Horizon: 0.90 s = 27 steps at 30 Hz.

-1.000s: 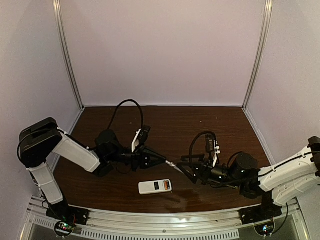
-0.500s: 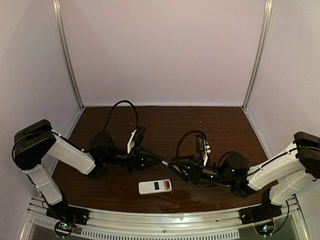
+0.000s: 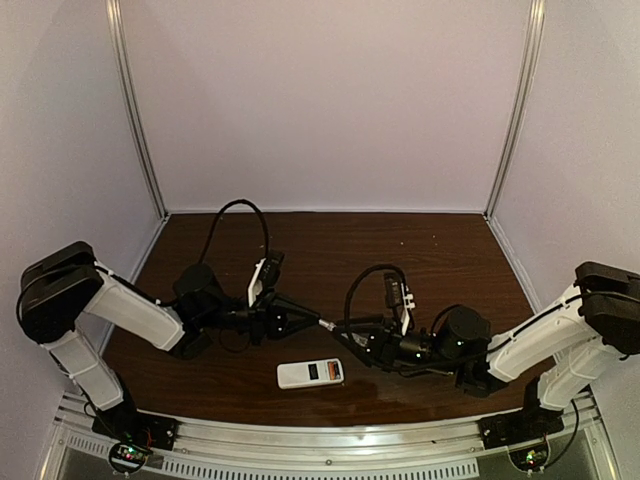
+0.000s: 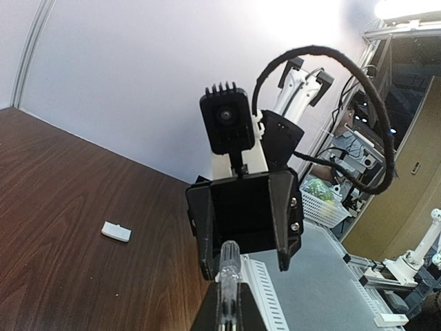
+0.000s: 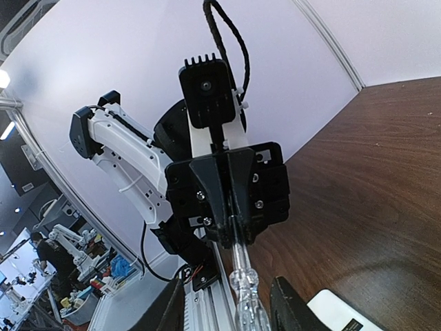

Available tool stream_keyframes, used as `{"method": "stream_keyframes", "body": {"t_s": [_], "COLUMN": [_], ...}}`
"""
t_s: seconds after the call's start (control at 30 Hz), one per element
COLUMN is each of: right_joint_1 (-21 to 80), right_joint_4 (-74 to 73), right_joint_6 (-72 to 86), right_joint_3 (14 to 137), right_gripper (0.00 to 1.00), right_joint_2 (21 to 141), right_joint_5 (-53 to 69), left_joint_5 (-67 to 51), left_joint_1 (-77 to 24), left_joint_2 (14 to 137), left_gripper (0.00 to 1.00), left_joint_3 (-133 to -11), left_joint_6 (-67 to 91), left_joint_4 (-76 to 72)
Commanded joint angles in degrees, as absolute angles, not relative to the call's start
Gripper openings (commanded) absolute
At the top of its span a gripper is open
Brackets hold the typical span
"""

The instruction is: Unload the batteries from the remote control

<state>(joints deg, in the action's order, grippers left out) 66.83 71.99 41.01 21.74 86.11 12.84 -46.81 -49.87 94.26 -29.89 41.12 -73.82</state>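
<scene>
The left pincer (image 3: pixel 308 321) is clamped on the screwdriver (image 5: pixel 242 283). The screwdriver's clear handle sits between the parted fingers of the right pincer (image 3: pixel 352 338). The remote control (image 3: pixel 310 373) lies recess-up on the surface (image 3: pixel 400 250), just below both pincers on the bases' side, showing an orange battery (image 3: pixel 334 371).

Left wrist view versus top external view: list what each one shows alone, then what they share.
Left wrist only: a small flat white piece lying on the table, and a white basket beyond it. Top external only: the remote control near the front edge, a dark recess and an orange battery showing in its back. Shared: the screwdriver clamped in the left end effector, its free end between the open fingers of the right end effector, over the dark wood table.
</scene>
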Motion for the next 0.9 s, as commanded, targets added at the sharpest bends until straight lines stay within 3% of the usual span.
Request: {"method": "stream_keyframes", "body": {"t_s": [0.0, 0.33, 0.63, 0.87], "right_joint_1": [66.7, 66.7, 66.7, 66.7], "right_joint_4": [75.3, 78.9, 80.8, 84.0], "right_joint_6": [41.5, 42.3, 42.9, 44.3], "right_joint_3": [23.6, 25.0, 26.2, 26.1], "right_gripper": [0.41, 0.40, 0.31, 0.37], "right_joint_2": [88.3, 91.9, 93.5, 95.2], "right_joint_5": [14.0, 15.4, 15.9, 16.0], "left_joint_5": [-45.7, -43.8, -43.2, -42.7], "left_joint_1": [-49.5, -49.4, -49.4, -49.3], "left_joint_2": [92.5, 91.2, 90.6, 90.4], "left_gripper": [0.00, 0.00, 0.00, 0.00], "left_joint_3": [-28.6, -26.5, -25.7, -24.6], "left_joint_6": [41.2, 40.8, 40.4, 40.7], "left_joint_4": [-87.5, -89.9, -90.6, -92.6]}}
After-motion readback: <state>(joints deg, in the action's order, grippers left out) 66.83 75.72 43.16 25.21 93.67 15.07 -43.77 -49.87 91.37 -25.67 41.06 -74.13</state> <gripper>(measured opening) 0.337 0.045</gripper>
